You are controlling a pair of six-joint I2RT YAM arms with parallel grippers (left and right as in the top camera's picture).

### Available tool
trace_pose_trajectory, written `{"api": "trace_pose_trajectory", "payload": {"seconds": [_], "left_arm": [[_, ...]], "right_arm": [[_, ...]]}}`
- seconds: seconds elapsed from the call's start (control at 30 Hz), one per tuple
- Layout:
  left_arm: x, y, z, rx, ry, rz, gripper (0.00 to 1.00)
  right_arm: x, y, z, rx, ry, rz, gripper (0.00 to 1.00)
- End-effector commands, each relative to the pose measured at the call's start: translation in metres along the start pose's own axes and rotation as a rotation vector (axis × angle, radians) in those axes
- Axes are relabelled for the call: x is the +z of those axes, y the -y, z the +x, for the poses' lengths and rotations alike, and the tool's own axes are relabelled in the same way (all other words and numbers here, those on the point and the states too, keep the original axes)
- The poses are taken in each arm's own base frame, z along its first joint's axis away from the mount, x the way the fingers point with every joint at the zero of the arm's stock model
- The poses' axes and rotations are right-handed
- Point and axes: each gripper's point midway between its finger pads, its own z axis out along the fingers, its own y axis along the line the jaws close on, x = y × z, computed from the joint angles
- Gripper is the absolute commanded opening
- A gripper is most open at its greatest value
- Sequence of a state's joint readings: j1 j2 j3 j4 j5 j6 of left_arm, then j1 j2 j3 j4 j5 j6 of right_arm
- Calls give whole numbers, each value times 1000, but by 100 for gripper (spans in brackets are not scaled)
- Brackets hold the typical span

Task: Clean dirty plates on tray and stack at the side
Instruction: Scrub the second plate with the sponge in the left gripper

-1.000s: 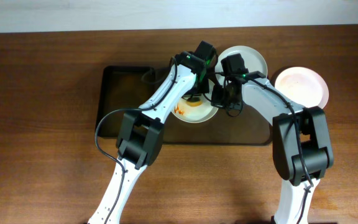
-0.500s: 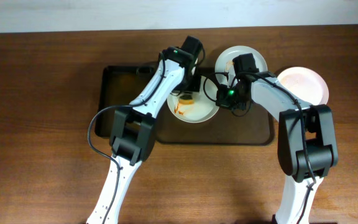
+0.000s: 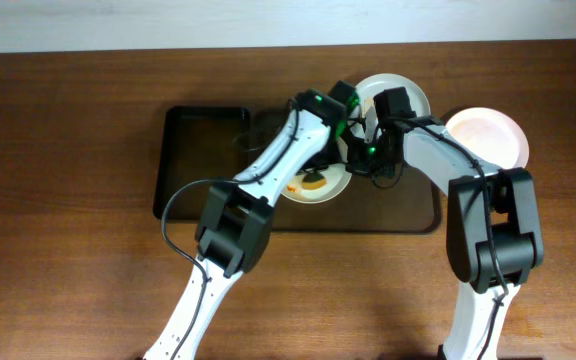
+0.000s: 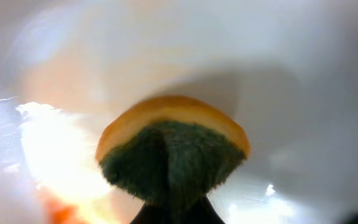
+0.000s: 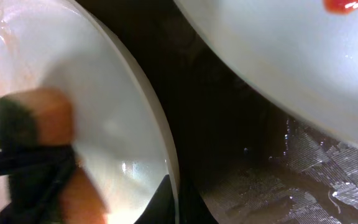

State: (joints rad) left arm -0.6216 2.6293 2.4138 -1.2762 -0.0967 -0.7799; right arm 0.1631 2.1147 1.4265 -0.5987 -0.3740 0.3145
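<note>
On the dark brown tray (image 3: 408,205) lies a white plate (image 3: 330,186) with orange sauce near its left side. My left gripper (image 3: 318,172) is shut on an orange and green sponge (image 3: 313,182), pressed flat on that plate (image 4: 291,74). The sponge (image 4: 173,155) shows in the left wrist view above the gripper (image 4: 173,214). My right gripper (image 5: 174,199) is shut on this plate's right rim (image 5: 135,93). A second plate (image 3: 403,92) with a red sauce spot (image 5: 342,5) sits at the tray's back right. A third plate (image 3: 485,138) rests on the table to the right.
The brown tray looks darker on the left. The tray floor (image 5: 260,174) between the two plates looks wet. Both arms cross over the tray's middle, wrists close together. Bare wooden table (image 3: 68,200) surrounds the tray.
My left gripper has swept the sponge from the plate's upper part toward its middle, and the wrist has swung right. The right gripper has kept its hold on the rim.
</note>
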Motion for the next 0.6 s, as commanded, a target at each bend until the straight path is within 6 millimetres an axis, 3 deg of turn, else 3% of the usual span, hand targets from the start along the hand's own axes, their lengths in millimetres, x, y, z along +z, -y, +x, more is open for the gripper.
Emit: {"api": "trace_pose_trajectory", "payload": {"seconds": [0.0,0.17,0.23,0.3,0.4,0.43,0.5,0.57], "left_arm": [[55,0,8,156,-29,-32,0],[58,-40,-51,57,109,-95,0],[60,-59,-61,13,84,-92,0],[62,-63,-46,-8,-32,-34,0],[44,-37,31,-23,-406,139,0],[38,-41,52,5,-477,108,0],[31,-46,68,105,-527,90,0],[30,-48,71,170,-540,98,0]], "right_arm": [[16,18,16,19,-57,40,4],[16,19,15,18,-54,47,4],[16,19,15,18,-53,46,4],[16,19,15,17,-51,46,4],[16,19,14,16,-49,45,4],[16,19,14,17,-49,45,4],[16,19,14,17,-49,45,4],[16,18,14,17,-49,44,4]]}}
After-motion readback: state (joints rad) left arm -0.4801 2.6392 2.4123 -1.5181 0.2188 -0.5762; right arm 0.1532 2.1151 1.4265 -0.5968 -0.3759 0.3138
